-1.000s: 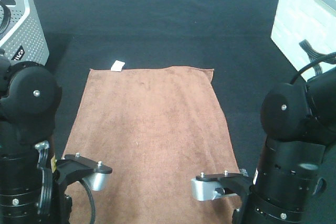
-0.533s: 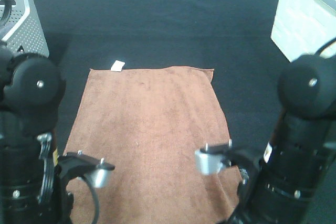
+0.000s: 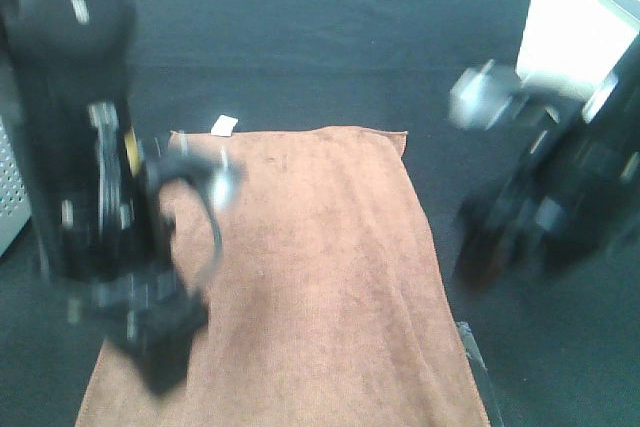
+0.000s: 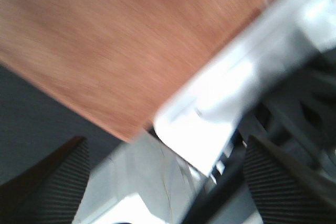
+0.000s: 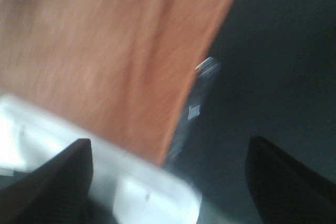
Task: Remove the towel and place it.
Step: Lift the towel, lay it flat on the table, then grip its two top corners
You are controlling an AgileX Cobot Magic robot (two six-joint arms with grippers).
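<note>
Black-draped table (image 3: 330, 37), towel (image 3: 310, 267) flat on it (white tag (image 3: 224, 125) at far corner). Left end effector (image 4: 165, 150) over towel's left part, fingers apart, empty; right end effector (image 5: 169, 145) right of towel, likewise apart.

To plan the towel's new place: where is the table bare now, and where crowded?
Bare: the wide black cloth beyond the far edge of the towel, up to the white wall on the right. Crowded: the left arm over its left edge, the right arm beside its right edge.
</note>
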